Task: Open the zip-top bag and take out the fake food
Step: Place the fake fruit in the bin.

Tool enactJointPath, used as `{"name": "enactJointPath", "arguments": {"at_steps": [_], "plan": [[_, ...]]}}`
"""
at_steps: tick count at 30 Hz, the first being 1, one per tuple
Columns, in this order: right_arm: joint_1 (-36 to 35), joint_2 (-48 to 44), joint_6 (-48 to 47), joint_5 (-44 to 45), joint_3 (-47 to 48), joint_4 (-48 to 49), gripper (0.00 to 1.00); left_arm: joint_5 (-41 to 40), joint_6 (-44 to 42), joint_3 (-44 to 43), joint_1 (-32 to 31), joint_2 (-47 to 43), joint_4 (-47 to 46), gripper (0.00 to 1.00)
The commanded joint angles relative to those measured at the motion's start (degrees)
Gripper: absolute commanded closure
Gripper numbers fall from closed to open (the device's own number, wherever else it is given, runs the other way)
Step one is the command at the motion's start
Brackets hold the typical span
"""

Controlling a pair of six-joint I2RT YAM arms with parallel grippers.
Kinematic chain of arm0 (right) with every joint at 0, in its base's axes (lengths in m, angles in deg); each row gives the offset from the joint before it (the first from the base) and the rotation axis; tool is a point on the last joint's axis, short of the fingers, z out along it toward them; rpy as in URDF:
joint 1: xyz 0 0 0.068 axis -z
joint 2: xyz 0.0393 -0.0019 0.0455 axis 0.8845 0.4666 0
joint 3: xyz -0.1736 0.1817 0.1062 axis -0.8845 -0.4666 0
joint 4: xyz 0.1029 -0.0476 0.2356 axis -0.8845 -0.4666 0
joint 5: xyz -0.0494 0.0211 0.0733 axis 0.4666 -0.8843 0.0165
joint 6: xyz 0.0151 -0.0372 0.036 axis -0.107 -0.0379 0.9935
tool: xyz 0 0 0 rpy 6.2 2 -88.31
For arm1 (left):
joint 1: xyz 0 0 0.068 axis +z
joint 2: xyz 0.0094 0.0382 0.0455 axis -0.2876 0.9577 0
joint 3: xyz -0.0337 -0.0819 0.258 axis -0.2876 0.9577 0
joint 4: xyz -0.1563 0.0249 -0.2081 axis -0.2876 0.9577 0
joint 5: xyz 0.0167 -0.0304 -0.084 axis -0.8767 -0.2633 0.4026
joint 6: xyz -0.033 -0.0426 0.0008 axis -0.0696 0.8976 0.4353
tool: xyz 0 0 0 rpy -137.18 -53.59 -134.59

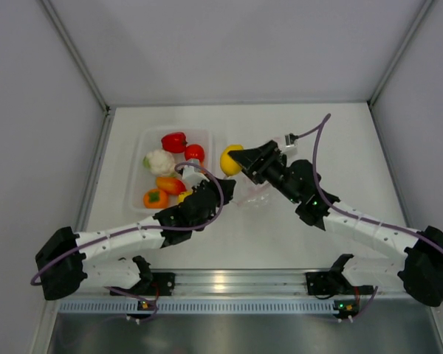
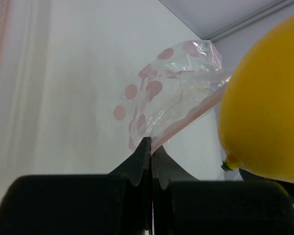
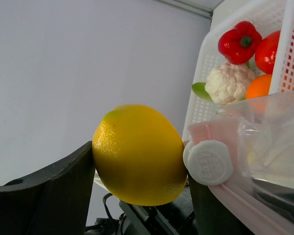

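Note:
The zip-top bag (image 1: pixel 255 195) is held up off the table between the two arms, clear with pink dots and a pink strip (image 2: pixel 186 120). My left gripper (image 2: pixel 151 143) is shut on the edge of that strip. My right gripper (image 1: pixel 244 161) is shut on a yellow lemon (image 3: pixel 139 154) of the fake food, held above the table beside the tray; the lemon fills the gap between both fingers (image 3: pixel 63 191). The bag's white zip slider (image 3: pixel 208 161) rests against the lemon. In the top view the lemon (image 1: pixel 231 160) hangs just right of the tray.
A pale tray (image 1: pixel 142 151) at the back left holds a red pepper (image 1: pixel 174 141), a tomato (image 1: pixel 194 153), a cauliflower (image 1: pixel 160 162), an orange piece (image 1: pixel 170 184) and a persimmon (image 1: pixel 156 198). Grey walls close in the table on three sides.

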Motion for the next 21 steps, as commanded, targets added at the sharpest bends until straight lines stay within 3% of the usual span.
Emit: {"name": "enactJointPath", "arguments": {"at_steps": [1, 5, 11, 16, 21], "plan": [[-1.6, -1.6, 2.5, 3.6, 5.5, 4.4, 1.0, -8.7, -1.7, -1.4, -0.3, -0.9, 1.9, 1.0], [-1.8, -3.2, 5.5, 2.8, 5.2, 1.9, 1.0, -14.3, -2.0, -0.8, -0.3, -2.2, 1.9, 1.0], [-1.7, 1.5, 5.8, -9.5, 10.0, 0.8, 1.0, -16.8, -4.8, -2.4, -0.2, -2.4, 2.0, 1.0], [-1.4, 3.0, 8.5, -15.2, 7.9, 4.6, 1.0, -21.8, -9.3, -2.5, 0.4, -3.7, 2.8, 1.0], [-1.4, 1.7, 7.1, -17.4, 6.3, 3.1, 1.0, -17.7, -7.8, -0.6, 3.6, -5.0, 2.8, 1.0]]}}
